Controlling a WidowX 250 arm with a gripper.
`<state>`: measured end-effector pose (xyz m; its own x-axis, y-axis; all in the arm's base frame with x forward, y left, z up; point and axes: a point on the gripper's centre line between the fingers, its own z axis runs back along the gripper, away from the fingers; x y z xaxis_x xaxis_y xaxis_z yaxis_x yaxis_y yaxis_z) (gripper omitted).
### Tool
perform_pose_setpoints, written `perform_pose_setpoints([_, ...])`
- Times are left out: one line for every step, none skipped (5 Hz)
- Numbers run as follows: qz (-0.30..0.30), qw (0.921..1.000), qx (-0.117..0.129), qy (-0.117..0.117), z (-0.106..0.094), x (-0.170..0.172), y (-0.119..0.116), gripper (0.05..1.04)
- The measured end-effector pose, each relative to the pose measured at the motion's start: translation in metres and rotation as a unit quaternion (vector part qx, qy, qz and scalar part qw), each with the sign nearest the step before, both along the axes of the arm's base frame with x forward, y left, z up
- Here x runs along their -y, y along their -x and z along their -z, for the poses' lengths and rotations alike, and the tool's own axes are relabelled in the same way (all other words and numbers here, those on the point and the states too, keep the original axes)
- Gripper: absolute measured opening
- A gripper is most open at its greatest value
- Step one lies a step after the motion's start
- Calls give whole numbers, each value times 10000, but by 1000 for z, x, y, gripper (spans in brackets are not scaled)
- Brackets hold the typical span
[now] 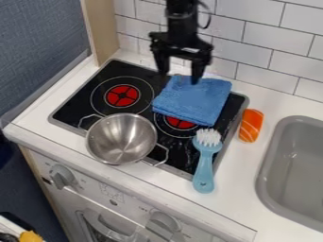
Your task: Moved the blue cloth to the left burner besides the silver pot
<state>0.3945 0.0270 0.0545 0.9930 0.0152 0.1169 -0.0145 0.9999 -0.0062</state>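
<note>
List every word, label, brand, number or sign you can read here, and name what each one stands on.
No text can be read for certain.
Oven front, between the left knob and the right knob: small printed marks, too small to read.
Oven front, beside the right knob: faint marks, too small to read.
Silver pot, blue cloth, brush: no lettering to be seen.

Downturned hand (pixel 180 78), fingers apart.

No legible text; tiny marks on stove's front panel (pixel 131 202), too small to read.
</note>
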Motion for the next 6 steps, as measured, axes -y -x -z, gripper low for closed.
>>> perform_pose_setpoints([129,9998,-148,92,12,16,0,999])
perform_pose_setpoints([103,9996,-264,-49,24,22,1,999])
perform_pose_setpoints([42,9994,-349,-42,34,22,0,999])
perform_pose_setpoints([-104,9988,-463,-116,41,19,-4,1001])
perform_pose_setpoints([-271,9981,-521,-199,42,15,-3,1001])
perform_pose_setpoints([-429,9966,-634,-319,43,1,3,1001])
